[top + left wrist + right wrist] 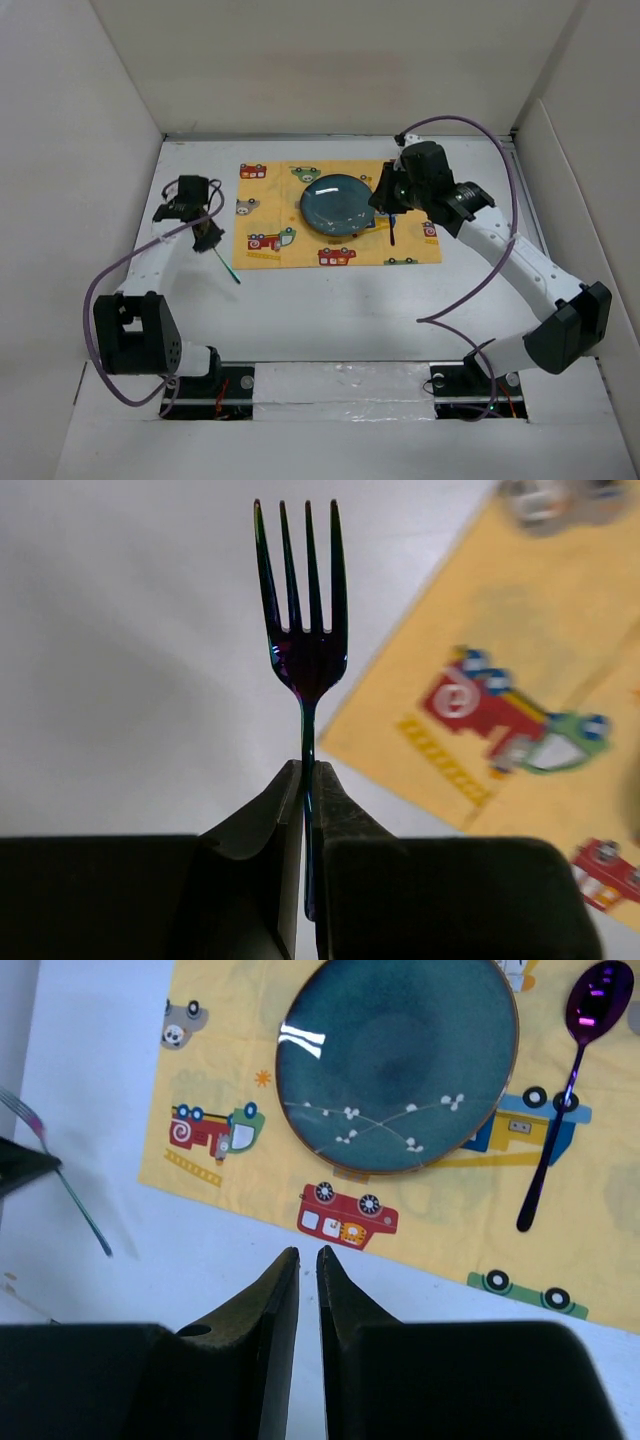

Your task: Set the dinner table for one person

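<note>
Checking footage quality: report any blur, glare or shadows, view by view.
Left wrist: fork sharp, mat behind it blurred. Right wrist: white glare patch on the plate, glint on the spoon. Top: even light, soft shadows, silver tape shining.

Glossy iridescent metal fork (pixel 305 665), shiny glazed ceramic plate (pixel 398 1060), matt printed cloth mat (pixel 440 1230)

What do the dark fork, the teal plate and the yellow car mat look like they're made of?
Dark iridescent four-tined fork: likely metal, polished with a rainbow coating; blue-purple sheen. Round teal plate: probably glazed ceramic; glossy highlight, painted white blossoms. Yellow cartoon-car mat: seemingly printed cloth, matte; could be vinyl.
</note>
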You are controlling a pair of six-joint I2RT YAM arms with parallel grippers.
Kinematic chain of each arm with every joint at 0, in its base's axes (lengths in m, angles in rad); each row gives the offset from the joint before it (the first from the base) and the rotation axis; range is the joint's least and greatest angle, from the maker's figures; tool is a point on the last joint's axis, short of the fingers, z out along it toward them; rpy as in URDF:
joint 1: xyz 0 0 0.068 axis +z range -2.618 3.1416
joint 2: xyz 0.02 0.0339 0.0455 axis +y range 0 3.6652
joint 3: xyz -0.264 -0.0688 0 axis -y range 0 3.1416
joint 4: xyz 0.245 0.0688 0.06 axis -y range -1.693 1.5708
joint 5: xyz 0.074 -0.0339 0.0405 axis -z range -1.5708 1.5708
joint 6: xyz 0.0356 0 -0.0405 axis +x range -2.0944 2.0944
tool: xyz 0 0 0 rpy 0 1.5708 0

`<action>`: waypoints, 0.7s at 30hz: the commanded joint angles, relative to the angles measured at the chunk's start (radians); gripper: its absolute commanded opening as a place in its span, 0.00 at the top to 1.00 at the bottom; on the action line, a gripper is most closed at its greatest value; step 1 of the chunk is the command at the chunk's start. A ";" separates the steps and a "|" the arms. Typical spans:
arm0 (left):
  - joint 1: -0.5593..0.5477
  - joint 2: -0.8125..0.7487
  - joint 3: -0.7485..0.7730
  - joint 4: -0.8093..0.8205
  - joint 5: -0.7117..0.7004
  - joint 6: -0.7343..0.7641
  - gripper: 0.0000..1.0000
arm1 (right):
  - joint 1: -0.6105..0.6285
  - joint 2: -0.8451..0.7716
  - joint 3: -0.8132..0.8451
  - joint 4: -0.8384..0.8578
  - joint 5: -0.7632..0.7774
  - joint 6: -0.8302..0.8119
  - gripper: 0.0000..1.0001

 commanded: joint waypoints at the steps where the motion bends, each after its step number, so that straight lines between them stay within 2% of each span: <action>1: -0.133 0.014 0.209 -0.019 -0.059 0.116 1.00 | -0.006 -0.046 -0.041 0.008 0.018 0.017 0.81; 5: -0.285 0.192 0.418 -0.049 -0.132 0.194 1.00 | -0.006 -0.072 -0.084 0.004 0.070 0.023 0.81; 7: -0.311 0.316 0.553 -0.076 -0.114 0.229 1.00 | -0.015 -0.085 -0.089 -0.006 0.091 0.025 0.80; 13: -0.331 0.554 0.802 -0.093 -0.056 0.309 1.00 | -0.057 -0.121 -0.094 -0.061 0.150 0.020 0.73; 21: -0.331 0.717 0.913 -0.078 -0.012 0.328 1.00 | -0.078 -0.143 -0.156 -0.089 0.144 0.060 0.72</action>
